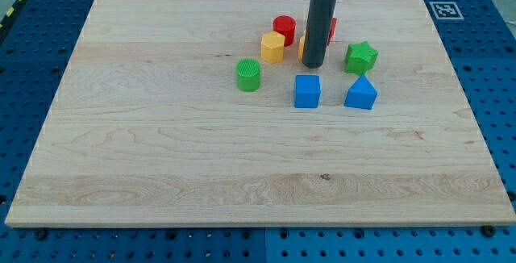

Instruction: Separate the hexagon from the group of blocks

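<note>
— What sort of place are we looking at?

— A robotics lab bench, by every sign. A pale wooden board (161, 158) is lying on a blue perforated table (500, 77), its regular holes showing along the frame's edges.

— Anything else pointing that way?

— A black-and-white fiducial marker (443, 9) is sitting at the upper right, and yellow-black hazard tape (11, 11) is running through the upper left corner.

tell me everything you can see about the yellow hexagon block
The yellow hexagon is a small, matte, plastic-looking six-sided prism lying flat on the wooden board. It sits in the cluster near the view's top, just below-left of the red cylinder, close to or touching it. My tip stands to its right, apart from it.
</note>
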